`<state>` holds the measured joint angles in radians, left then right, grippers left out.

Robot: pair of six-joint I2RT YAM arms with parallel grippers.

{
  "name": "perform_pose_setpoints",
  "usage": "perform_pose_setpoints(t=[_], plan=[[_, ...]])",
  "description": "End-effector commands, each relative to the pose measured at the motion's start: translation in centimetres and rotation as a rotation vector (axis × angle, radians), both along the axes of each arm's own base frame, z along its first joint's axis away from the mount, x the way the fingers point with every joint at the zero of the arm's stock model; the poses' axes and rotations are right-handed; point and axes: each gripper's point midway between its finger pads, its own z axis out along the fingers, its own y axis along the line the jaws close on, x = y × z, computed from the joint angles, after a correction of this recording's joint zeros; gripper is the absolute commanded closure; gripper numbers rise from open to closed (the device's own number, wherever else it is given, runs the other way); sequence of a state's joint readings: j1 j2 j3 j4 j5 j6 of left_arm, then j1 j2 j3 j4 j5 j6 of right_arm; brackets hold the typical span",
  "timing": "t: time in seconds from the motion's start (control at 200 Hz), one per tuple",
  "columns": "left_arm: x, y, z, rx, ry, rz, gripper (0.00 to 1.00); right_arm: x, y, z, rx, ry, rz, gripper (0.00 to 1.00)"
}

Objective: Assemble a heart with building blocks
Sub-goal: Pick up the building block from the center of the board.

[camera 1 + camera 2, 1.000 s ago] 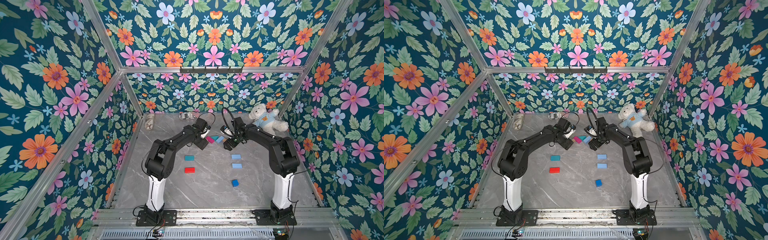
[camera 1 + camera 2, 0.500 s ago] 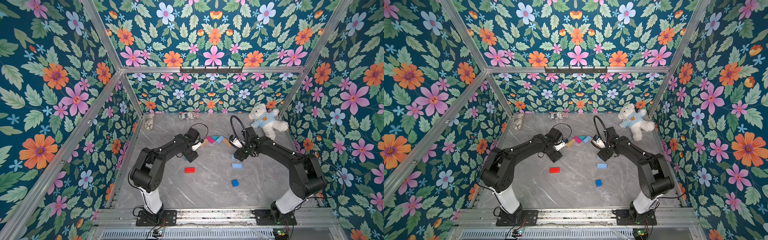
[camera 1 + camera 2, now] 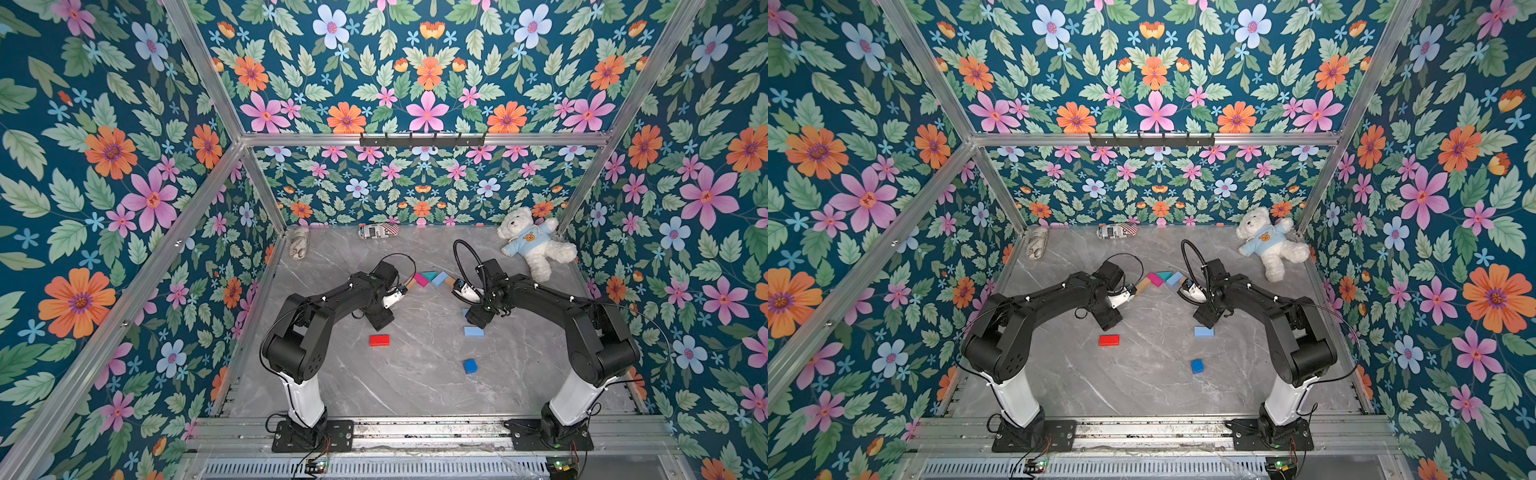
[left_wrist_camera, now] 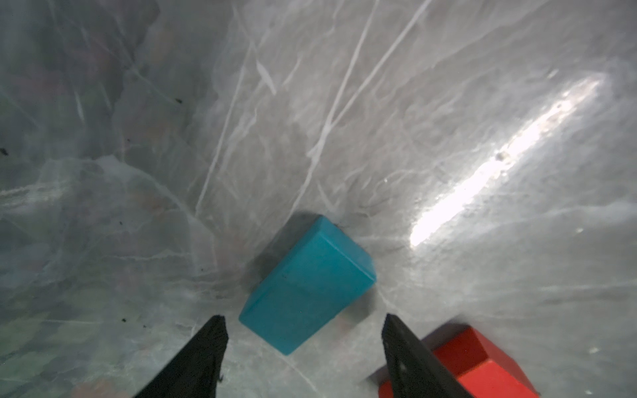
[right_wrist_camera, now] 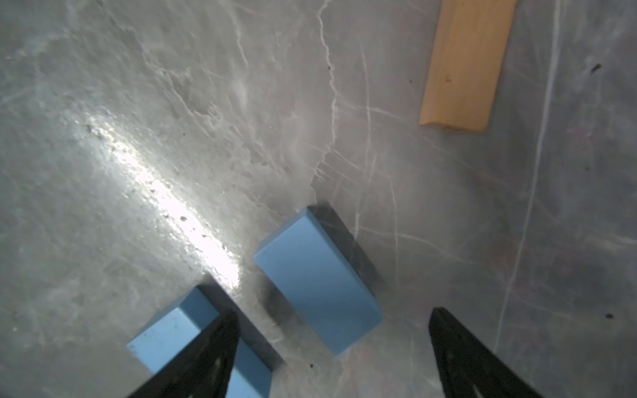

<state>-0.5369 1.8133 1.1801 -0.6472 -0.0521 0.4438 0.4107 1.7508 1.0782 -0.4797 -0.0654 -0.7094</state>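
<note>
- My left claw [image 4: 303, 320] is spread and pinches nothing. Its tips stand either side of the near end of the teal block [image 4: 306, 286], clear of it on both sides.
- That block lies flat on the table [image 4: 344, 120], straight ahead of the claw. Its long axis runs away from me and slants across the jaw line. I judge a slight wrist turn is wanted before I close on its narrow width.
- The red block [image 4: 482, 365] sits just outside one tip, apart from the teal one. A careless closing could nudge it.
- My right claw [image 5: 333, 313] is spread too and holds nothing. The blue block [image 5: 319, 279] lies between its tips, with its long axis also slanted away.
- A second blue block [image 5: 172, 341] lies just beside the first, partly behind one finger. That finger is the one to watch.
- A tan block [image 5: 465, 65] lies well beyond, ahead of the right claw.
- In a top view the heart [image 3: 430, 277] is only a short run of blocks at the far middle, between my two wrists. The cube [image 3: 470, 366] sits on the near side, nearer my right arm.
- So I judge the teal block falls to my left arm and the blue to my right.
</note>
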Motion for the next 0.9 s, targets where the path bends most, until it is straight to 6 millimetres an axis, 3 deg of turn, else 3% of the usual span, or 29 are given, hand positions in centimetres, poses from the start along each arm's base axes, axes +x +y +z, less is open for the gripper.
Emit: perform_pose_setpoints(t=[0.0, 0.11, 0.31, 0.545, 0.745, 0.895], plan=[[-0.3, 0.0, -0.4, -0.003, 0.014, -0.003, 0.26, -0.2, 0.0, -0.4, -0.012, 0.015, 0.019, 0.11], [-0.3, 0.1, -0.9, 0.002, 0.012, -0.002, 0.29, -0.5, -0.1, -1.2, -0.018, 0.045, 0.014, 0.15], [-0.2, 0.7, -2.1, 0.038, 0.017, -0.003, 0.46, -1.0, -0.3, -2.6, -0.036, 0.103, -0.003, 0.36], [0.1, 0.6, -2.1, 0.021, 0.016, 0.022, 0.68, -1.5, -0.4, -2.8, -0.040, 0.133, -0.027, 0.79], [1.3, -0.9, 0.4, -0.105, -0.036, 0.174, 0.72, -1.5, -0.2, -1.0, 0.008, 0.115, -0.073, 0.99], [1.7, -2.9, 2.8, -0.266, -0.030, 0.358, 0.72, -1.0, -0.2, 1.2, 0.067, 0.077, -0.117, 1.00]])
